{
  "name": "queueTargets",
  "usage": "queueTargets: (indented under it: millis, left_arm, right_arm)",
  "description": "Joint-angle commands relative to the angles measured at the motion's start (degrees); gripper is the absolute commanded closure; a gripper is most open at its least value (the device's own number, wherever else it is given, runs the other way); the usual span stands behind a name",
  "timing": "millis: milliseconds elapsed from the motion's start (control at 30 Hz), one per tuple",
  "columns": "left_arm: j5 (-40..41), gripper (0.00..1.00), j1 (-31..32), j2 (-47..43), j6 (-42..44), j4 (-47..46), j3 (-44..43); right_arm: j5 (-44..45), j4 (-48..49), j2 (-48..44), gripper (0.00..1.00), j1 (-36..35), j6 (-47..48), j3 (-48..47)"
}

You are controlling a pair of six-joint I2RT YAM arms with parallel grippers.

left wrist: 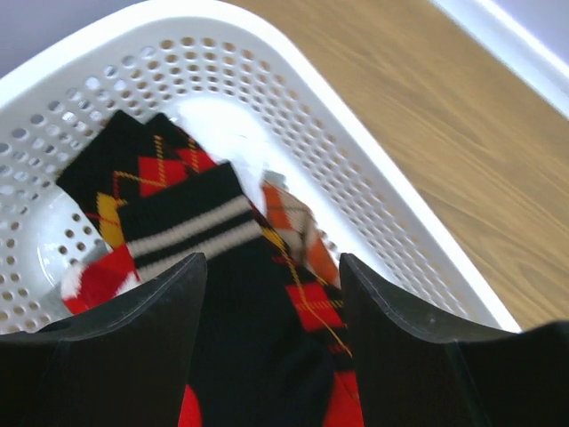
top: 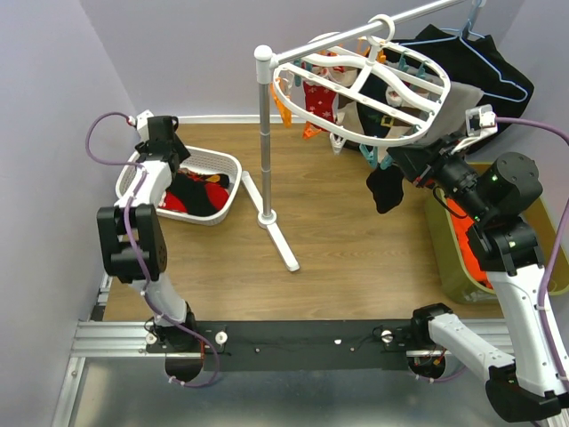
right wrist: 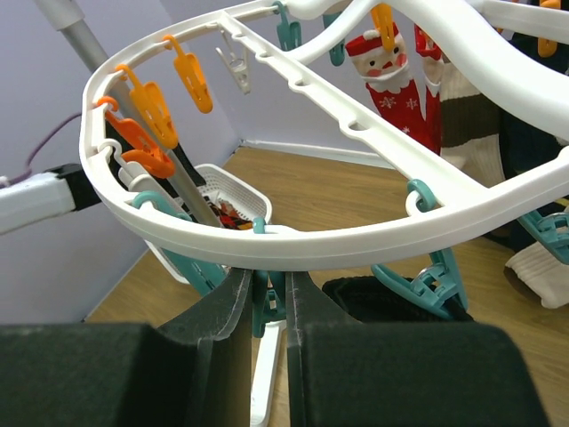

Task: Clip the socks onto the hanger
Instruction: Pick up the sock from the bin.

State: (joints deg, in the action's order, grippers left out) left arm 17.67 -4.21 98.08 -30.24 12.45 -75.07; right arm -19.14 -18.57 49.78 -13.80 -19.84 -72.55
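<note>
My left fingers [left wrist: 133, 347] gape over the socks [left wrist: 204, 231] in the basket [left wrist: 373, 178] by the surface's left edge, ready to take one, while my right fingers [right wrist: 222, 329] pinch a teal clip [right wrist: 267, 307] on the hanger [right wrist: 356, 236] above the far right corner, probably steadying it.

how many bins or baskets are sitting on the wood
2: a white basket at the left with socks in it, and an olive bin at the right, partly hidden by the right arm. More could sit out of frame.
</note>
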Motion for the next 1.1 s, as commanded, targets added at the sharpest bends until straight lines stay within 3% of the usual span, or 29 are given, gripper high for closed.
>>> queueTargets:
  millis: [0,133,433,533,567,667,733,1067]
  left_arm:
    - [3.3,0.31,-3.9,9.1,0.4,4.6,-7.0]
    - [3.8,0.35,-5.3,15.4,1.2,8.0,-13.2]
    - [3.9,0.48,-6.4,24.5,1.6,11.2,-17.6]
    - [3.9,0.62,-6.5,25.2,1.8,11.4,-17.2]
    - [4.6,0.72,-6.4,25.2,2.0,11.3,-16.7]
    - [5.8,0.90,-6.5,23.7,2.6,10.8,-15.2]
    - [6.6,0.96,-6.3,21.1,3.1,10.3,-14.1]
    - [12.0,0.97,-2.8,7.0,6.0,7.4,-7.0]
  right_arm:
    - [-0.2,-1.8,-0.5,0.88,0.2,1.6,-0.2]
    - [0.1,-1.8,-0.3,0.88,0.2,1.6,-0.3]
    - [0.2,-2.0,-0.1,0.88,0.1,1.7,0.6]
    - [0.2,-2.2,0.0,0.88,0.1,1.7,0.6]
    - [0.2,-2.2,0.0,0.88,0.1,1.7,0.6]
    - [0.7,-2.4,-0.1,0.88,0.1,1.9,0.6]
    - [0.9,-2.4,-0.1,0.88,0.2,2.0,0.5]
    - [1.5,-3.1,-0.3,0.88,0.2,2.7,0.5]
